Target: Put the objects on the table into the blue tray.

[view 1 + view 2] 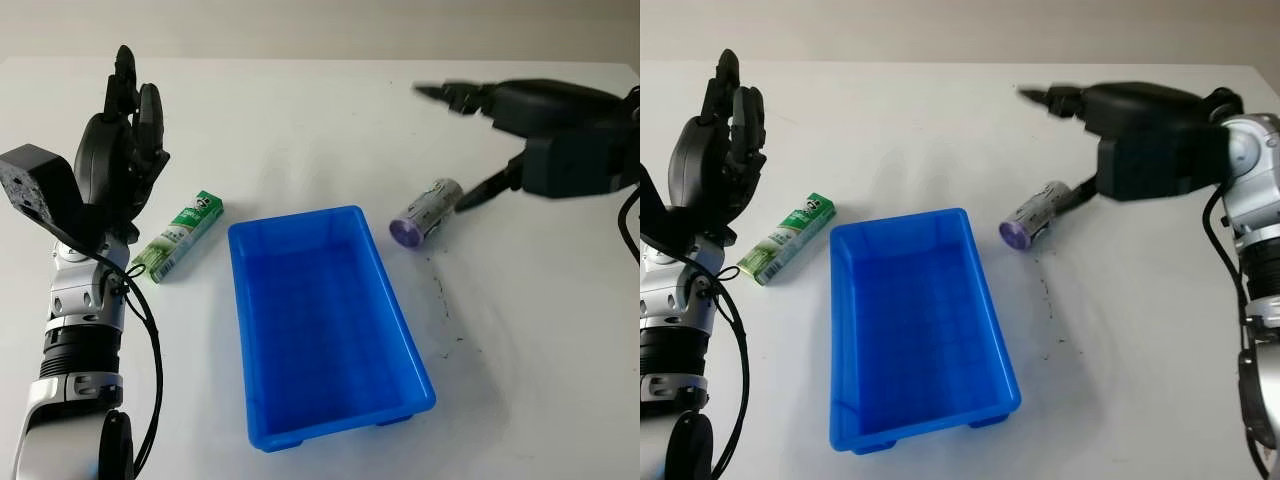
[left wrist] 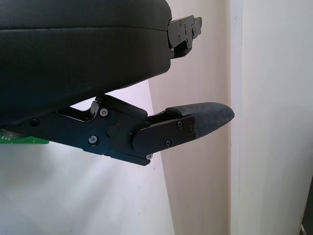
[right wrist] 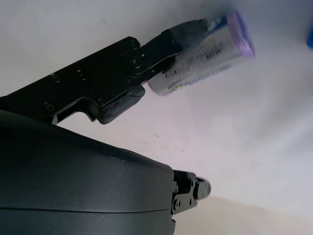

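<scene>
While the white table (image 1: 300, 110) spreads wide, the blue tray (image 1: 395, 310) at its middle holds nothing. Left hand (image 1: 125, 150), open, hangs beside a green-white box (image 1: 180, 237). Right hand (image 1: 1140, 130), open, hovers over the lying purple-capped silver can (image 1: 1032, 217), one fingertip (image 3: 188, 30) above it.

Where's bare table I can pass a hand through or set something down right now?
Bare table lies beyond the blue tray, between the left hand and the right hand, and also on the tray's right side, toward the robot from the purple-capped can. The tray's floor is bare. Tight spots: between the green box and the tray, and around the can, where the right hand is open.
</scene>
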Motion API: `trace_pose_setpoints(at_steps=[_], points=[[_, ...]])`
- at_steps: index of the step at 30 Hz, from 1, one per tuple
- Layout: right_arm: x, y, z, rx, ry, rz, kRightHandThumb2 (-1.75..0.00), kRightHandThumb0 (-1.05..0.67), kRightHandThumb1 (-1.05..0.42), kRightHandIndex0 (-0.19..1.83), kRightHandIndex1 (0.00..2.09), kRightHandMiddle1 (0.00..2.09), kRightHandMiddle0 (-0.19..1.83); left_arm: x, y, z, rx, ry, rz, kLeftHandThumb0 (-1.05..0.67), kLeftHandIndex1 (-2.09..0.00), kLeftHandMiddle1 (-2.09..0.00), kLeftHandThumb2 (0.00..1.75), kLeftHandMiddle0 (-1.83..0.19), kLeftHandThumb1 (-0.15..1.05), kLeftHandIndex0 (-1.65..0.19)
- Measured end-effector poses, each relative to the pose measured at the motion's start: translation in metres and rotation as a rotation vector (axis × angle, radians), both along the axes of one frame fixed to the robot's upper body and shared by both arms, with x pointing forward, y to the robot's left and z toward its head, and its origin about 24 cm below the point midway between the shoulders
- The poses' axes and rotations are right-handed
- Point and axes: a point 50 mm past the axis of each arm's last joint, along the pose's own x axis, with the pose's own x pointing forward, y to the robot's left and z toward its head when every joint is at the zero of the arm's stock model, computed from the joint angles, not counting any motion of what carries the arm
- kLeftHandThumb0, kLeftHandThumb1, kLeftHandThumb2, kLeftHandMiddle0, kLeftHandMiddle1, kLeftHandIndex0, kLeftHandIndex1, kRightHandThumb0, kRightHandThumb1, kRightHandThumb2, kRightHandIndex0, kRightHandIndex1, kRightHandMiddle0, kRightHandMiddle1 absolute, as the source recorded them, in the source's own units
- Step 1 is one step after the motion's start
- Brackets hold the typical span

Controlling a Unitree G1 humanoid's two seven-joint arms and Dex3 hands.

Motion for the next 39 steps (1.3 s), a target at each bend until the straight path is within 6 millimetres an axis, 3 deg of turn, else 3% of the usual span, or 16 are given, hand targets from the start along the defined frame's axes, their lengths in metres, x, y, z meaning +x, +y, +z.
trace_pose_setpoints(at_steps=[5, 12, 20, 24, 25, 28, 31, 35, 39], points=[[0.001, 0.004, -0.012, -0.125, -0.001, 0.010, -0.06, -0.44, -0.80, 0.40, 0.17, 0.10, 0.41, 0.000, -0.001, 0.000, -0.009, 0.003, -0.017, -0.62, 0.00, 0.00, 0.63, 0.19, 1.05, 0.19], [0.002, 0.006, -0.034, -0.201, -0.004, 0.058, -0.06, -0.44, -0.80, 0.40, 0.13, 0.08, 0.44, -0.001, -0.002, 0.004, -0.007, -0.012, -0.014, -0.64, 0.00, 0.00, 0.65, 0.19, 1.05, 0.19], [0.005, 0.003, -0.059, -0.186, -0.062, 0.102, -0.06, -0.39, -0.85, 0.50, 0.16, 0.10, 0.51, -0.001, -0.002, 0.005, -0.001, -0.010, -0.018, -0.63, 0.00, 0.00, 0.64, 0.19, 1.05, 0.19], [0.006, 0.001, -0.074, -0.129, -0.112, 0.114, -0.06, -0.35, -0.89, 0.53, 0.29, 0.18, 0.54, -0.001, -0.002, 0.004, -0.003, -0.006, -0.026, -0.63, 0.00, 0.00, 0.62, 0.19, 1.05, 0.19], [0.007, 0.000, -0.076, -0.125, -0.125, 0.118, -0.06, -0.37, -0.94, 0.34, 0.74, 0.48, 0.43, -0.001, -0.002, 0.004, -0.003, -0.006, -0.027, -0.63, 0.00, 0.00, 0.61, 0.19, 1.05, 0.19], [0.007, -0.001, -0.081, -0.127, -0.150, 0.127, -0.06, -0.41, -1.00, 0.07, 1.49, 1.31, 0.12, -0.001, -0.002, 0.004, -0.002, -0.005, -0.028, -0.64, 0.00, 0.00, 0.61, 0.19, 1.05, 0.19], [0.007, 0.000, -0.087, -0.124, -0.186, 0.140, -0.09, -0.47, -1.04, 0.15, 1.99, 1.94, 0.11, -0.001, -0.002, 0.004, -0.002, -0.003, -0.028, -0.64, 0.00, 0.00, 0.60, 0.19, 1.05, 0.19], [0.007, 0.001, -0.089, -0.121, -0.277, 0.174, -0.24, -0.53, -1.05, 0.77, 2.09, 2.09, 0.57, -0.001, -0.003, 0.004, 0.000, -0.002, -0.037, -0.64, 0.00, 0.00, 0.59, 0.19, 1.05, 0.19], [0.005, 0.002, -0.091, -0.089, -0.330, 0.194, -0.31, -0.53, -1.05, 0.86, 2.09, 2.09, 0.67, -0.001, -0.003, 0.003, 0.000, 0.001, -0.037, -0.64, 0.00, 0.00, 0.59, 0.19, 1.05, 0.19]])
